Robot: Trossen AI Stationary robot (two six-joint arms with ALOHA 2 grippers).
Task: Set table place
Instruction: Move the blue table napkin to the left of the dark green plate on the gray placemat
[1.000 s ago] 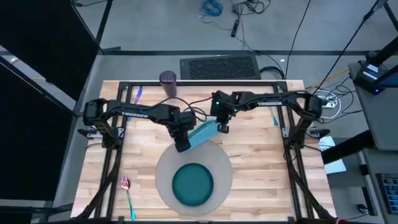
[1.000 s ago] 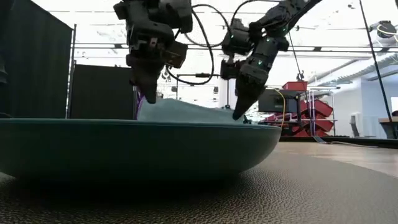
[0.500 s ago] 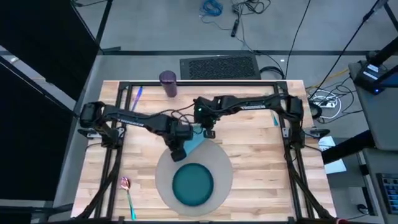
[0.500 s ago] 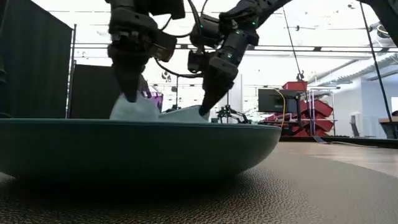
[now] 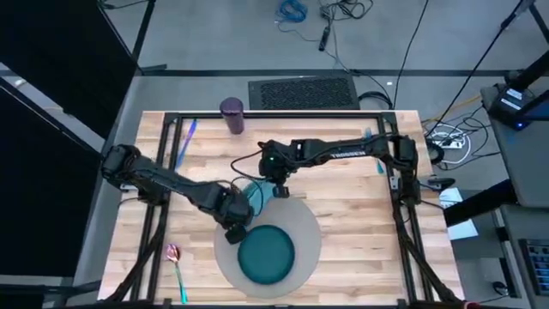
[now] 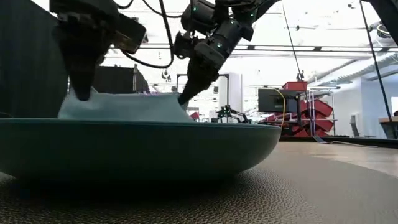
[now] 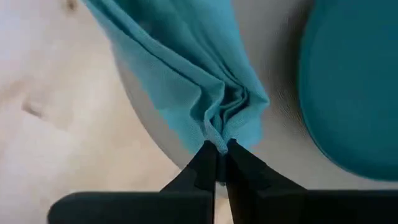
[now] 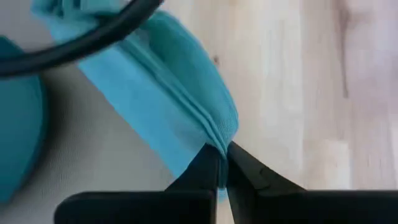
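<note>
Even, bright light from overhead on the pale surface (image 5: 343, 215), shadows faint; seen from low down, the room behind glares white and both arms go to silhouette; the plate (image 6: 137, 149) close up is dim; wrist views soft, wood grain blurred.

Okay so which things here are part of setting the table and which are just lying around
Job: napkin pinched by left gripper and right gripper; plate; mat; spoon; cup; blue utensil.
Lying about: floor grille; cables.
</note>
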